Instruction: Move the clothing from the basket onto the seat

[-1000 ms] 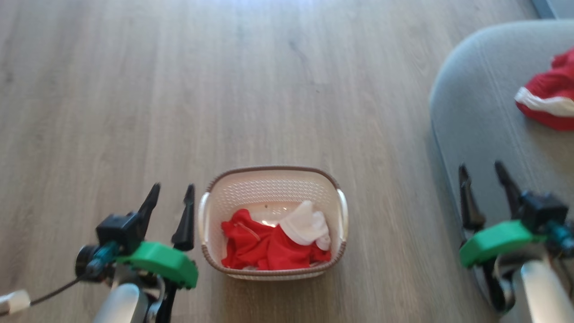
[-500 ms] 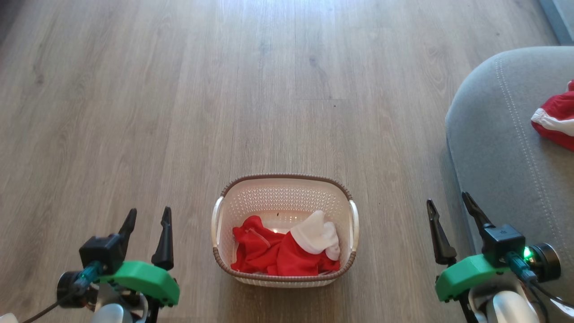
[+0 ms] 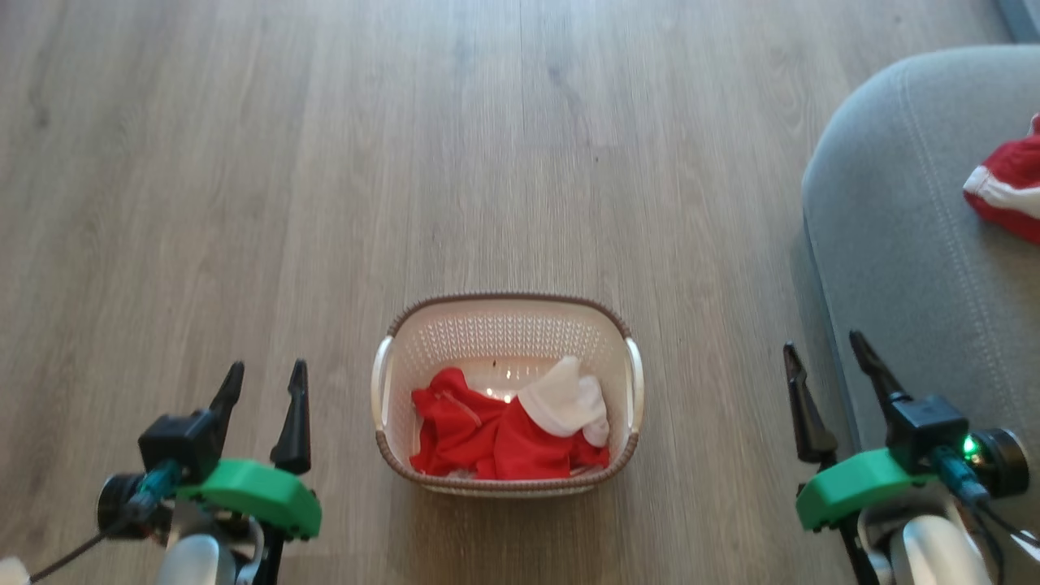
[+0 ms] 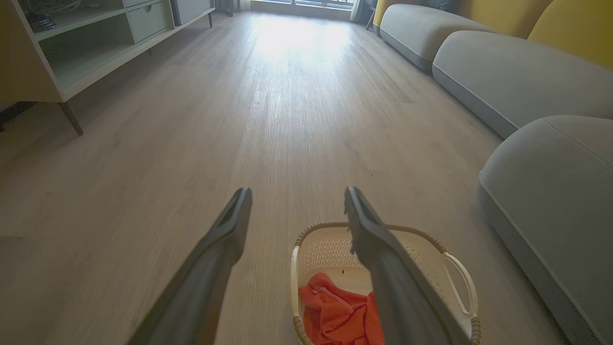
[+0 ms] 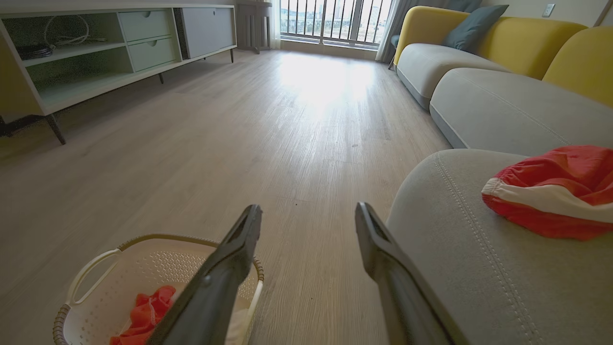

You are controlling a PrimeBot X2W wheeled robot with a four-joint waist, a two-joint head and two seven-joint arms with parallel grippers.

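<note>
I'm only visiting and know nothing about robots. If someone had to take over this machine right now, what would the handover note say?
Grippers: the left gripper is open and empty, to the left of the basket. The right gripper is open and empty, to the basket's right by the edge of the seat.
Things: the basket stands on the wooden floor with a heap of red and white clothing inside. One red garment with a white stripe lies on the seat.
Done: that one garment is across.
Left: grasp the clothing in the basket and carry it to the seat.
</note>
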